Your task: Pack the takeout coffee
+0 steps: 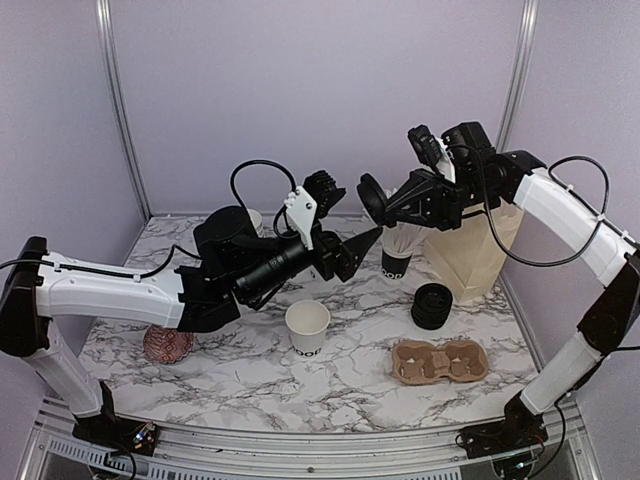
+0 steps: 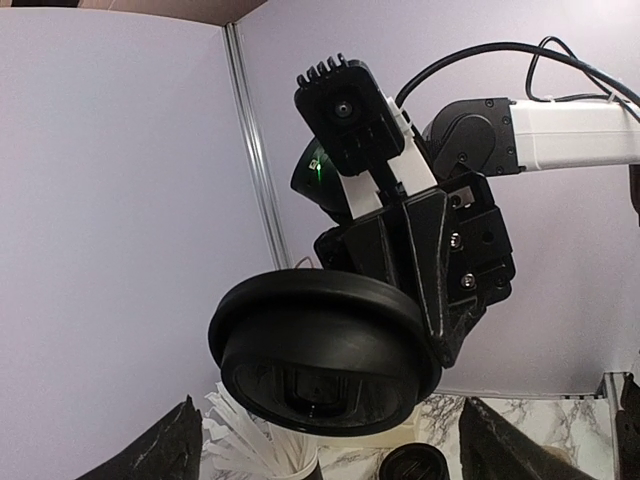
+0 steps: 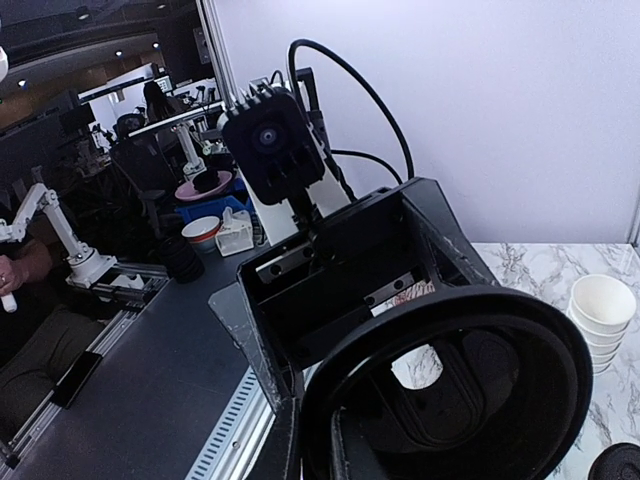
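Open marble table [image 1: 250,385] lies in front of the lidless cup [image 1: 307,327] and between it and the cardboard carrier [image 1: 440,360] to its right. Behind the cup the left arm [image 1: 110,290] bars the way, the left gripper [image 1: 358,252] spread wide. Farther right and behind, the right gripper [image 1: 386,205] pinching a black lid [image 1: 371,198], a lettered cup [image 1: 396,258], a lid stack [image 1: 432,305] and a paper bag [image 1: 478,250] crowd together.

Colour notes: black, white and lilac dominate.
Tabletop [image 1: 250,380] white marble, grey veining; paper cup [image 1: 307,325] white with black lettering (near the base only); lid [image 2: 320,350] plain black; cup carrier [image 1: 438,361] brown pulp; paper bag [image 1: 470,255] cream; walls [image 1: 300,90] pale lilac.
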`<state>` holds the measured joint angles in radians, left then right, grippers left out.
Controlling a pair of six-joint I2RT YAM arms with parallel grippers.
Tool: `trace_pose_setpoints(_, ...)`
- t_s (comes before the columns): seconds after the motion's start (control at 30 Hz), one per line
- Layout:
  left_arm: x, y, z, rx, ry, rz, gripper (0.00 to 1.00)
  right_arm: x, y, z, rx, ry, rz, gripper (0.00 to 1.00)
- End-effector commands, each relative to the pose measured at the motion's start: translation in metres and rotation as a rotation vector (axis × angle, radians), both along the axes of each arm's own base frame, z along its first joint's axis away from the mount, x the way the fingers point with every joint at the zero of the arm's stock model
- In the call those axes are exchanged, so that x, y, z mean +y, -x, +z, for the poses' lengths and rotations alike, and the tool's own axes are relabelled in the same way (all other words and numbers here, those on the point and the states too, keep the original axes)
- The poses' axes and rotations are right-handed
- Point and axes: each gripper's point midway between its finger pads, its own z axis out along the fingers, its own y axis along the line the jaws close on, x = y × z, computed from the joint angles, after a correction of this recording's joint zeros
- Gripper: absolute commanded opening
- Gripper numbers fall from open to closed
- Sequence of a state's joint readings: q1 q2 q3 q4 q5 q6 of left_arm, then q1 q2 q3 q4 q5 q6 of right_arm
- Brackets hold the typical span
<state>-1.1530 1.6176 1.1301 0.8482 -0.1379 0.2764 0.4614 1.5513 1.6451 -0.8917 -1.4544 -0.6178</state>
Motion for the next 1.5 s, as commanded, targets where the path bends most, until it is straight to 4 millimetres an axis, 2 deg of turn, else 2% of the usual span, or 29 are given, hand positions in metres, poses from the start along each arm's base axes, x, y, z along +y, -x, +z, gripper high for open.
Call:
trace_pose_setpoints(0.0, -0.004, 0.003, 0.021, -0.041, 0.066, -0.043, 0.88, -0.001, 0.01, 0.012, -0.01, -0.032, 0.031, 0.09)
trace_pose_setpoints(0.63, -0.01, -0.012, 0.022, -0.022, 0.101, -0.025, 0.9, 0.0, 0.014, 0.009, 0.004, -0.02, 0.032, 0.1)
trace_pose_setpoints(1.17, -0.017, -0.009, 0.019, -0.024, 0.092, -0.092, 0.77, 0.001, 0.012, 0.004, 0.018, -0.01, 0.026, 0.12)
trace_pose_setpoints(1.33, -0.014, -0.008, 0.016, -0.009, 0.088, -0.097, 0.75, 0.001, 0.009, 0.004, 0.007, 0.006, 0.004, 0.21)
trace_pose_setpoints(1.47, -0.008, -0.006, 0.01, 0.023, 0.053, -0.093, 0.74, 0.0, -0.007, 0.002, -0.063, 0.07, -0.104, 0.37)
